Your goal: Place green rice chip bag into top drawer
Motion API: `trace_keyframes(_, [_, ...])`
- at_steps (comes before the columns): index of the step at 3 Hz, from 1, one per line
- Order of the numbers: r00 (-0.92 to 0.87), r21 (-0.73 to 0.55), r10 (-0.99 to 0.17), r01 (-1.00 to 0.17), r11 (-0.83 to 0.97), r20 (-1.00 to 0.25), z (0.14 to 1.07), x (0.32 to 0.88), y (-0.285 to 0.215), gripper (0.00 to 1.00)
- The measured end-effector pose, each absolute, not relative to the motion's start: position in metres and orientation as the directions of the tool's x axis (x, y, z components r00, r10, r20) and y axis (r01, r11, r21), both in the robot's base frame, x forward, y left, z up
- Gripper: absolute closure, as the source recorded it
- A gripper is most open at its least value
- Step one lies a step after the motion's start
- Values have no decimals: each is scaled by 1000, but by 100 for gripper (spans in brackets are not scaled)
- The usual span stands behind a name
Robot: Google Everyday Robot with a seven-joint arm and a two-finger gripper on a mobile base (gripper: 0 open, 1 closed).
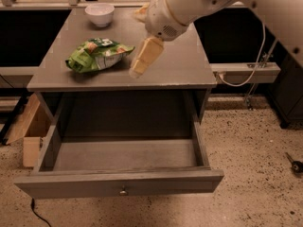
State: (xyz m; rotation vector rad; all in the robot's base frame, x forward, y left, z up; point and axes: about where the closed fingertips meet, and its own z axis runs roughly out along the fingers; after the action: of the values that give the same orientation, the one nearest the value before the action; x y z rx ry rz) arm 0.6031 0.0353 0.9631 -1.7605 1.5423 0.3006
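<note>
Closest is the top drawer [71, 186]. It is pulled all the way out, and there is nothing inside. It has a small round knob [123, 191] in the middle of its front.

Above the drawer is the table [184, 67]. The bag [97, 55] lies on the left part of the table top, flat on its side. It is not in the drawer yet.

The gripper [142, 63] hangs just to the right of the bag, well above the table. It is near the bag but does not touch it. The gripper is open. The big white arm [189, 4] comes in from the top right.

At the back of the table is a white bowl [100, 14], well away from the bag.

I think the bag is very light and puffy. It is soft and crinkly, so it will squash when pinched. The skin looks smooth and may slip. The chips inside can break, so a gentle squeeze is best. A good place to grab looks like the right end, which is the end closest to the gripper. The job has hardly begun.
</note>
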Motion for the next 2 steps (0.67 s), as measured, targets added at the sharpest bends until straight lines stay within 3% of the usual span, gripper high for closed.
trace_keyframes(2, [296, -404, -746, -914, -39, -597, 928, 663, 113, 0])
